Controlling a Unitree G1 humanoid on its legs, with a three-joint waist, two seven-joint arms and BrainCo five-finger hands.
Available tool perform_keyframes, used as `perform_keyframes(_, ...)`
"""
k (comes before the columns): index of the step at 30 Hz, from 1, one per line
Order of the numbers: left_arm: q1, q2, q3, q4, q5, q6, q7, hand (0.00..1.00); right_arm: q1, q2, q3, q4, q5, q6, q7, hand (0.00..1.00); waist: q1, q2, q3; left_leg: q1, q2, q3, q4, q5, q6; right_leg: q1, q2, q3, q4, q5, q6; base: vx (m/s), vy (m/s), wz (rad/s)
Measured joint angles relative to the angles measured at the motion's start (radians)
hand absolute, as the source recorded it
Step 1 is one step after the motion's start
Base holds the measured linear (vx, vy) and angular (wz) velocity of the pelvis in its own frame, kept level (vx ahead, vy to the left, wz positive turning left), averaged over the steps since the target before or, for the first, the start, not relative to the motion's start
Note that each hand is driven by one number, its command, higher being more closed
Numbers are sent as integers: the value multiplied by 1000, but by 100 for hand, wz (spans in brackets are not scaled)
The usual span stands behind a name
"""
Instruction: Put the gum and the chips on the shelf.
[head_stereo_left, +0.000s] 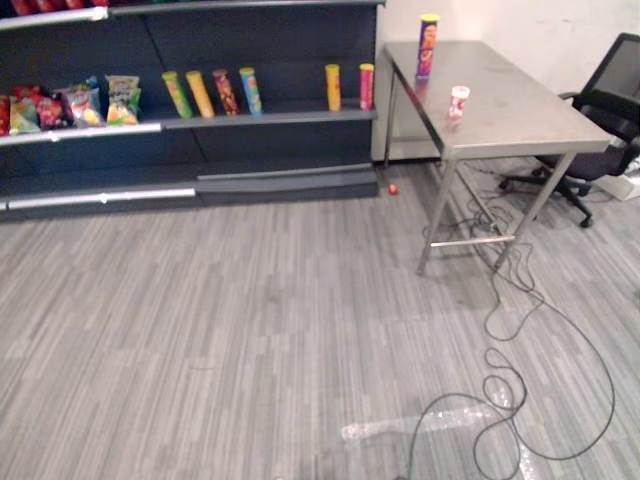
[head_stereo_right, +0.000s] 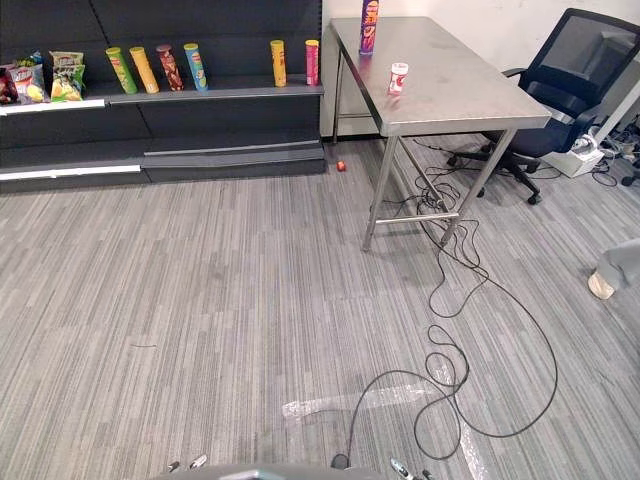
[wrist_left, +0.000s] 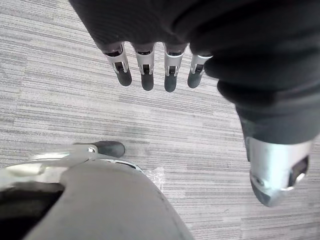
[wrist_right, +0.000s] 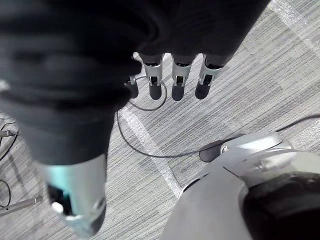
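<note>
A tall purple and yellow chips can (head_stereo_left: 428, 45) stands at the far end of the steel table (head_stereo_left: 520, 110). The small white and red gum tub (head_stereo_left: 458, 102) stands nearer on the same table, close to its left edge. The dark shelf (head_stereo_left: 270, 118) runs along the wall to the left of the table, with several chips cans (head_stereo_left: 212, 92) standing in a row on it. My left hand (wrist_left: 145, 70) hangs over the floor with straight fingers and holds nothing. My right hand (wrist_right: 175, 75) hangs the same way, also holding nothing. Both hands are far from the table.
Snack bags (head_stereo_left: 80, 105) lie at the shelf's left end. A black office chair (head_stereo_right: 565, 90) stands right of the table. A small red thing (head_stereo_left: 393, 189) lies on the floor by the shelf's foot. A person's shoe (head_stereo_right: 610, 275) shows at the right edge.
</note>
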Motion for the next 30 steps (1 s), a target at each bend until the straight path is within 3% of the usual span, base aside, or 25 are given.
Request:
perform_keyframes(18, -11, -2, -2, 28, -37, -9, 0, 0, -17, 1, -17, 8, 0, -1, -2, 0, -1, 1, 15, -3, 7, 33, -6, -9, -7, 1, 5, 6, -26, 7, 14, -34, -4, -3)
perform_keyframes(30, -21, 0, -2, 28, -37, -9, 3, 0, -23, -1, 11, 4, -39, -13, -17, 0, -1, 0, 28, 23, 8, 51, -6, -14, -13, 35, 7, 4, -45, 17, 2, 38, -8, -1)
